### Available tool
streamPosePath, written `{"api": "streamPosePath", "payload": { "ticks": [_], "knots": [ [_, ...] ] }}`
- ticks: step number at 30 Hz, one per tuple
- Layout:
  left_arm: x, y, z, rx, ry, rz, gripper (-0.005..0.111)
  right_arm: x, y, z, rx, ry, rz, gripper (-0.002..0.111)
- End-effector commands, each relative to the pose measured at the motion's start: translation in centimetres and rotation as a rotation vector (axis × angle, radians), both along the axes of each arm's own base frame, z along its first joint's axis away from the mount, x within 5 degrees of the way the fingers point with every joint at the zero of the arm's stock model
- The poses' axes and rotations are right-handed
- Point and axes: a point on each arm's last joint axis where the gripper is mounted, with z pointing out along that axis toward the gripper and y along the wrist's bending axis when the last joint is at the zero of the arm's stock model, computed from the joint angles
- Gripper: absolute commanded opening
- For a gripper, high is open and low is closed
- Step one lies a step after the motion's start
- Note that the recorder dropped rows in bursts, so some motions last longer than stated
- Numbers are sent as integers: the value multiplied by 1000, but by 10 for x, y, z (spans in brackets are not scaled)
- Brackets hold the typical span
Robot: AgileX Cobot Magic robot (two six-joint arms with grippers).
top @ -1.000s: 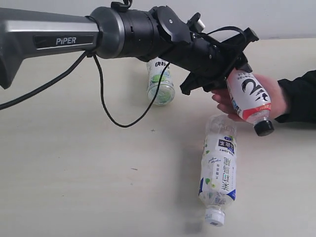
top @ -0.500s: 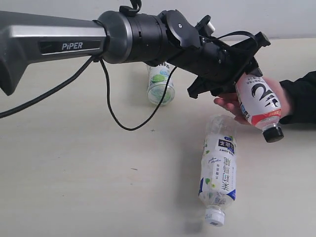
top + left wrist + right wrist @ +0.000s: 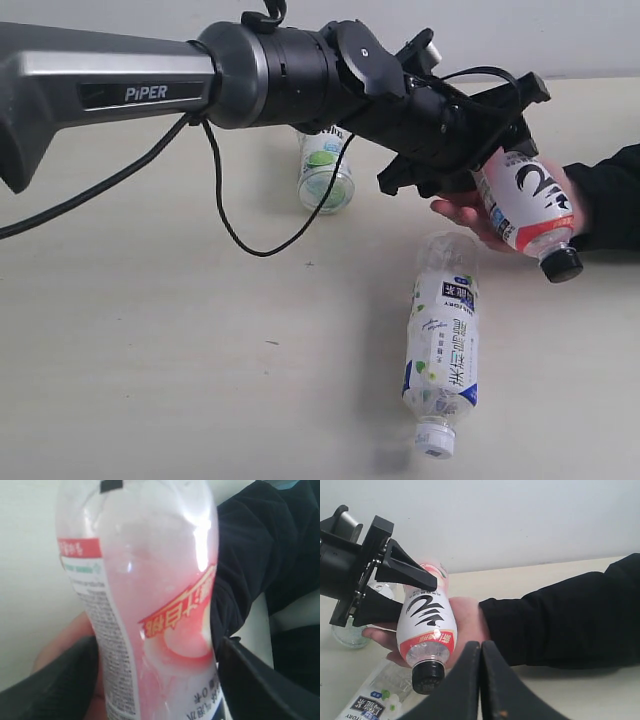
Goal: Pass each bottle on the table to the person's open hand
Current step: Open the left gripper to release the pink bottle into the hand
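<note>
The pink-tinted, black-capped bottle point(image 3: 525, 205) point(image 3: 150, 580) point(image 3: 427, 625) lies across the person's open hand point(image 3: 465, 212) point(image 3: 470, 620), cap pointing down and outward. My left gripper point(image 3: 495, 150) point(image 3: 157, 645) point(image 3: 417, 595) straddles the bottle's base end, jaws parted, with thin slits beside the bottle. A blue-labelled bottle point(image 3: 442, 340) lies on the table point(image 3: 150, 350) below the hand. A green-labelled bottle point(image 3: 325, 170) lies behind the left arm. My right gripper point(image 3: 481, 647) is shut and empty, hovering in front of the black sleeve; the exterior view does not show it.
The left arm's black cable point(image 3: 235, 230) loops down over the table. The person's black-sleeved forearm point(image 3: 610, 195) point(image 3: 560, 615) reaches in from the right edge. A pale wall point(image 3: 495, 520) stands behind the table's far edge.
The left gripper carried the pink bottle slightly right, then its jaws widened. The bottle tipped further, cap end lower, and settled on the palm. The right gripper stayed shut.
</note>
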Motion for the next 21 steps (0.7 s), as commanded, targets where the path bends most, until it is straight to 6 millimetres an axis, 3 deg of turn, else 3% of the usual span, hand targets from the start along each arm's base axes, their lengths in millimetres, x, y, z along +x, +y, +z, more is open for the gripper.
{"api": "streamPosePath", "payload": {
  "ticks": [1,9,17,18,21],
  "knots": [
    [1,4,-1,33,-21,-64,66,0,0,-1,3,-6,-6,0],
    [15,32,10,71,14,-151,66,0,0,-1,3,-6,-6,0],
    [17,37,12,104,-62,-232,66,0,0,-1,3,-6,-6,0],
    [17,37,13,104,-70,-238,67,0,0,-1,3,-6,-6,0],
    [17,37,14,102,-96,-254,89,0,0,-1,3,-6,-6,0]
  ]
}}
